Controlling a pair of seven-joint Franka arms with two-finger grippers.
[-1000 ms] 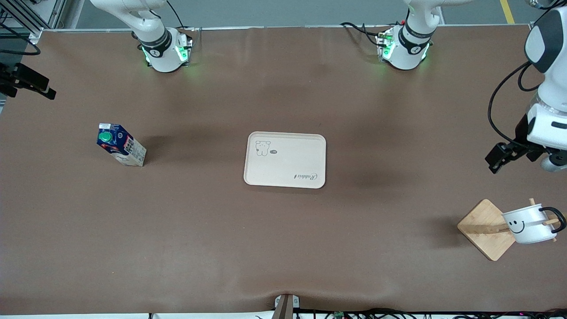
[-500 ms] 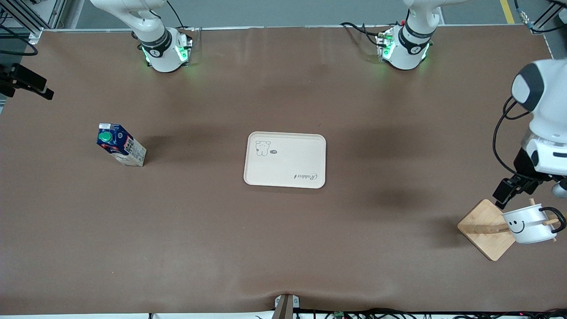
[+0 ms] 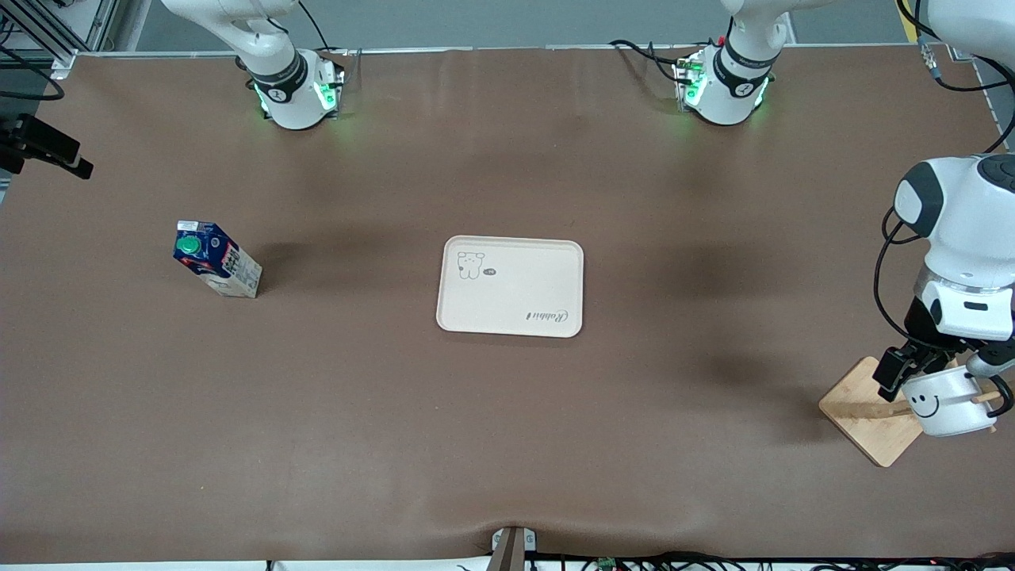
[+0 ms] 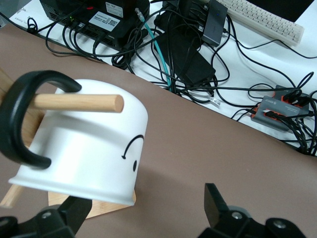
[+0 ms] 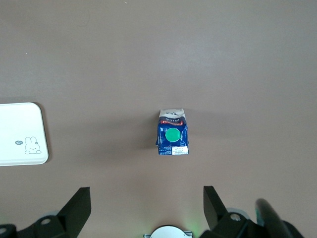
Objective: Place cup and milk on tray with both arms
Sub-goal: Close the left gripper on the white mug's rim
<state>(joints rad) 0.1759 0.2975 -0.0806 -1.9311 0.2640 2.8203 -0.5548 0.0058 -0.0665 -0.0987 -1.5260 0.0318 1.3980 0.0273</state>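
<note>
The cup (image 3: 947,400) hangs tilted by its black handle on a peg of a wooden stand, at the left arm's end of the table. My left gripper (image 3: 908,370) is open right at the cup's rim, above the stand base. In the left wrist view the cup (image 4: 84,144) lies partly between the open fingers of my left gripper (image 4: 146,210). The milk (image 3: 216,270) stands upright toward the right arm's end. My right gripper (image 5: 147,208) is open and empty, high above the table, with the milk (image 5: 172,139) below it. The tray (image 3: 510,287) lies empty at the table's middle.
The square wooden stand base (image 3: 864,408) sits under the cup, and its peg (image 4: 74,102) passes through the handle. Cables and electronics (image 4: 188,49) lie off the table edge by the stand. A corner of the tray (image 5: 20,134) shows in the right wrist view.
My left gripper has come down and toward the front camera, from above the table to the cup's rim. The right arm has barely moved. Cup, milk and tray are still.
</note>
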